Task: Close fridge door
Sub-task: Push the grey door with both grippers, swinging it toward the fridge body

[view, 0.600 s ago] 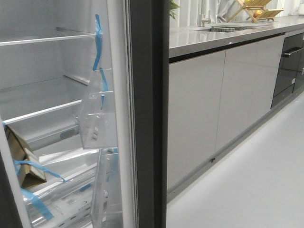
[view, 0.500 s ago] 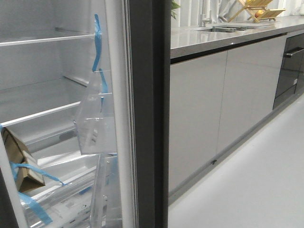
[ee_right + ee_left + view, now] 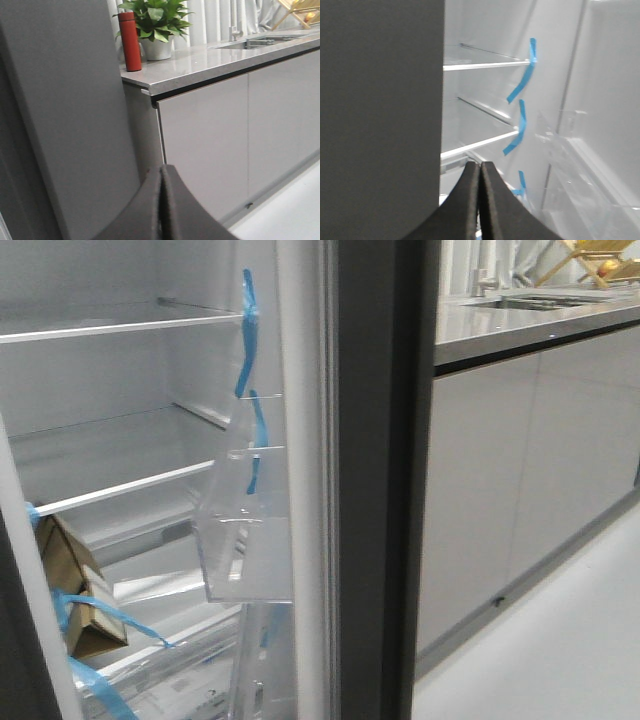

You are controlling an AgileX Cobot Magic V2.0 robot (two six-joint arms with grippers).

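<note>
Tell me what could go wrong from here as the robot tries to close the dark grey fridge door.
The clear plastic door bin hangs close to the white glass shelves, so a fast swing of the dark grey fridge door might rattle it loose. The brown cardboard box sits near the compartment's front and could block closing. Both the left gripper and right gripper are shut, so only pushing is possible; they could slip.

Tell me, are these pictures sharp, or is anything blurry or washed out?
Front view: slightly smeared all over, the fridge door edge soft, the white interior evenly bright. Left wrist view: the shut left pincer is a dark blur up close; blue tape strips stay fairly clear. Right wrist view: sharpest, though the shut right pincer is out of focus.
</note>
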